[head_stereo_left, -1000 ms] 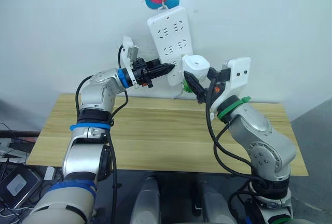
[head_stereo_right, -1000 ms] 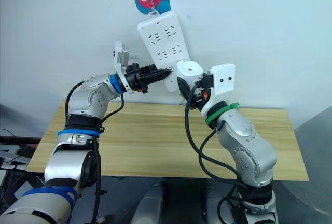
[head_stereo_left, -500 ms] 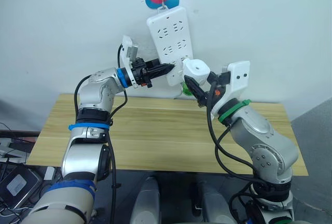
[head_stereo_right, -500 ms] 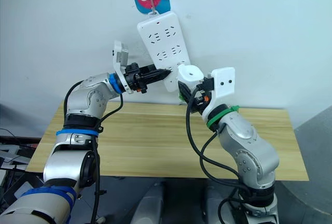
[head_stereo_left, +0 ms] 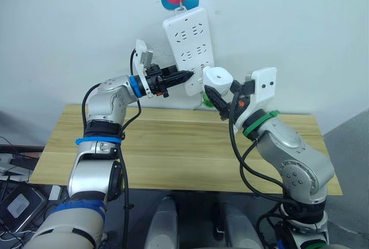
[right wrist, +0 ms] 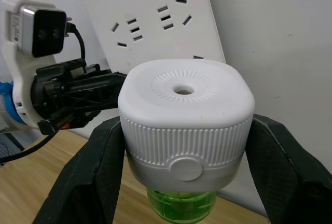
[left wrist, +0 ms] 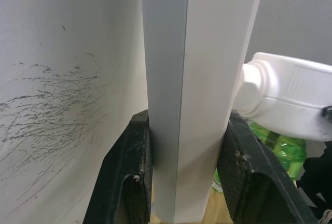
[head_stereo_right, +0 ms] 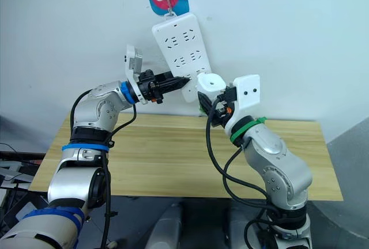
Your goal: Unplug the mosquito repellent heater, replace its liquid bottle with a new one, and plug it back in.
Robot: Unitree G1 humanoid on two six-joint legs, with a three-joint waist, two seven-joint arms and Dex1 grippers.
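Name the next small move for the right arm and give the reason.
Probably push the mosquito repellent heater into the sockets: the right gripper holds it against the power strip, which the left gripper clamps, its green bottle still attached.

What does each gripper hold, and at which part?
Left gripper clamps the power strip by its front and back faces. Right gripper holds the heater by its ribbed sides.

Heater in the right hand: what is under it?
A green bottle sticks out beneath the heater, held by the right hand. Its upper part is hidden inside the heater.
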